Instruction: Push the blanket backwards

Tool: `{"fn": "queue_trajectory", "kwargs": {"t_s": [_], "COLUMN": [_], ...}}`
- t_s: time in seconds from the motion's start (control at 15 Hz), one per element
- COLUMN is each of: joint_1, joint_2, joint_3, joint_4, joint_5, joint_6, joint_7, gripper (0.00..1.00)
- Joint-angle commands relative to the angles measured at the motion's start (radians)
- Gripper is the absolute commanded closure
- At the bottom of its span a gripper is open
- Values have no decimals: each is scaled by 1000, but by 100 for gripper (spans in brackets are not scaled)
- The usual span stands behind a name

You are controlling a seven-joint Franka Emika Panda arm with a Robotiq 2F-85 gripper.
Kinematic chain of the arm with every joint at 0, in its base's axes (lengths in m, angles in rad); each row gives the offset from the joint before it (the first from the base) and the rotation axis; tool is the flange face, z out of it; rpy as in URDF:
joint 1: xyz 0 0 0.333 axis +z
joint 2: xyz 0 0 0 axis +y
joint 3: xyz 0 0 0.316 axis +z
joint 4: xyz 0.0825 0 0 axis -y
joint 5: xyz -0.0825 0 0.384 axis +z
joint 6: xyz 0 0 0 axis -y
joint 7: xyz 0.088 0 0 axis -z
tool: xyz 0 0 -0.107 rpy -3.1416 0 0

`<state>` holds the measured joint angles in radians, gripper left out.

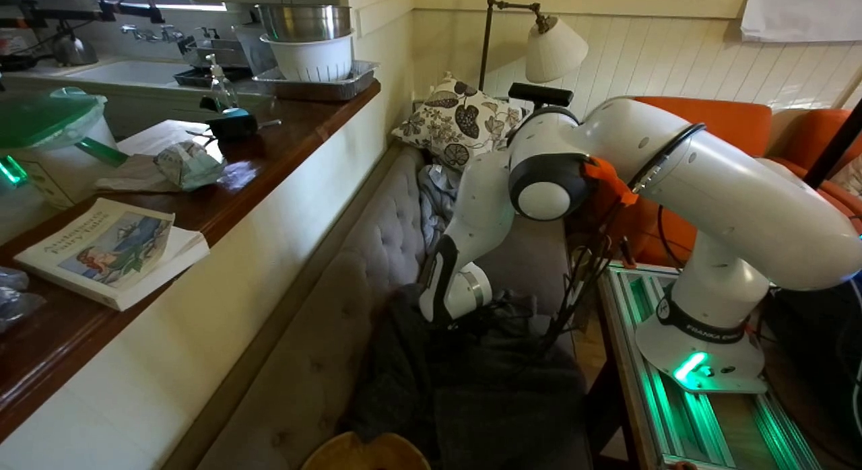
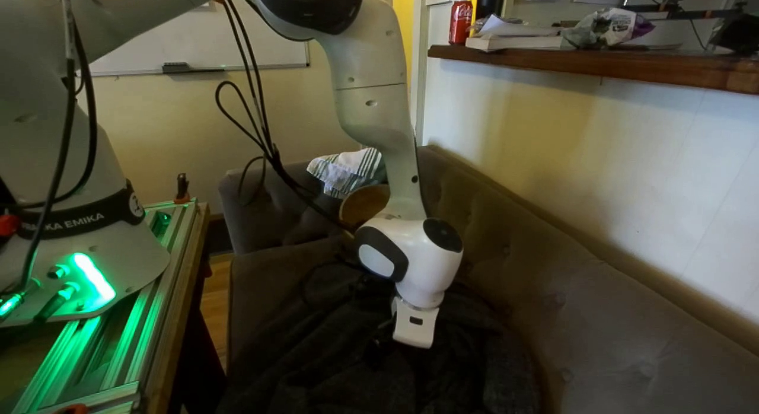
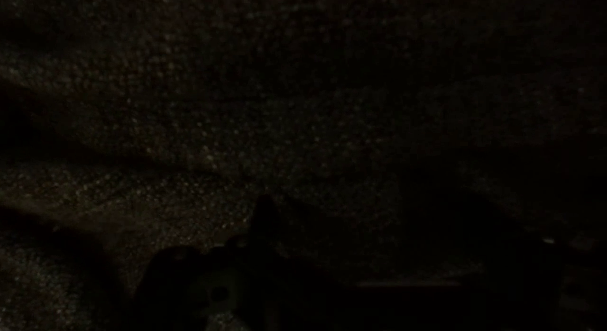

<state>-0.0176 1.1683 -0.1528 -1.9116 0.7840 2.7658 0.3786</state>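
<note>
Looming nearest the camera in an exterior view, the robot arm (image 2: pixel 373 88) is arching over a tufted sofa (image 2: pixel 599 337), on whose seat a dark blanket (image 1: pixel 505 403) is lying rumpled between front edge and backrest. We are seeing the gripper (image 2: pixel 378 349) hanging low over the sofa seat; tool and cloth are both showing near-black in the wrist view, but its jaws are standing apart. We are judging the push to be the step in hand, height being the likeliest cause of trouble: by pressing too deep, the jaws could be pinning cloth into the sofa cushion and straining the arm; by riding too high, they could be skimming the folds and moving nothing. Slack cables (image 2: pixel 273 152) are dangling above the sofa and could be snagging on its upholstery once the arm is travelling. Toward one sofa end, a tan rounded object (image 1: pixel 367 454) is sitting near the blanket, and we are rating it at risk of tipping should bunching cloth be shoving it.
</note>
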Motion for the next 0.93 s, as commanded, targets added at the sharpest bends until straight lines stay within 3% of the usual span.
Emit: {"fn": "queue_trajectory", "kwargs": {"t_s": [0.0,0.67,0.87], "joint_1": [-2,-31,-57], "joint_2": [46,86,87], "joint_3": [-20,-23,-4], "joint_4": [82,175,196], "joint_5": [-85,-193,-229], "joint_6": [-96,-231,-291], "joint_7": [86,167,131], "gripper": [27,98,100]}}
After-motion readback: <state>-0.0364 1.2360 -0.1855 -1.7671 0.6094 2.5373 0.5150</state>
